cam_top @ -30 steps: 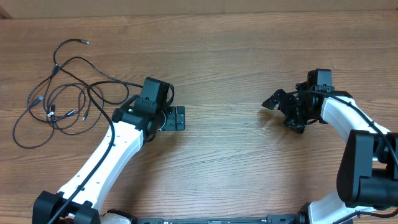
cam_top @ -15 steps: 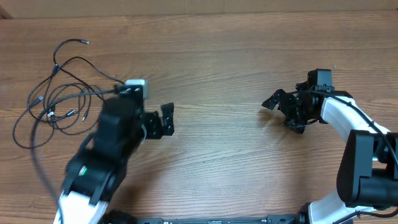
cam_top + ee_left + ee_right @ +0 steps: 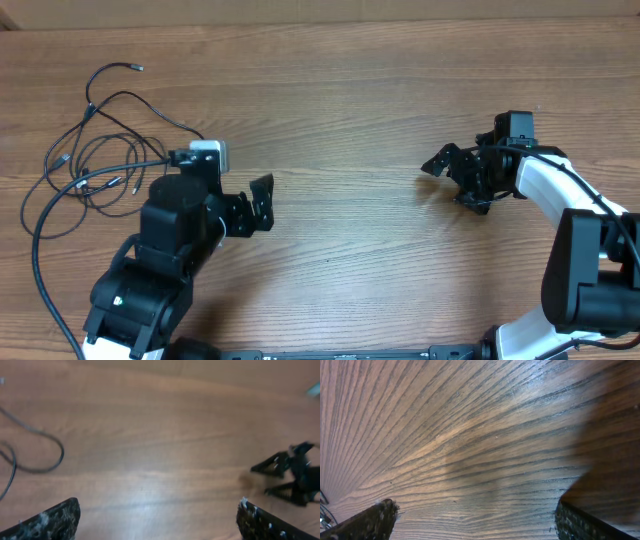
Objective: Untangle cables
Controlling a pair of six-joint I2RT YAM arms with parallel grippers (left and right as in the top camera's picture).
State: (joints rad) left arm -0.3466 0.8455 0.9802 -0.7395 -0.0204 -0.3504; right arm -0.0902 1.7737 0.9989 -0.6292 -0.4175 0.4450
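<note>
Cables [image 3: 85, 183] lie in a loose tangle on the left side of the wooden table [image 3: 340, 100], flat, nothing touching them. Left gripper [image 3: 157, 527] has its jaws spread wide and empty, over bare wood just right of the tangle. Right gripper [image 3: 452, 182] is also spread wide and empty, well apart on the right side.

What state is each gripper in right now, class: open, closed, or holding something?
Left gripper: open, holding nothing.
Right gripper: open, holding nothing.
</note>
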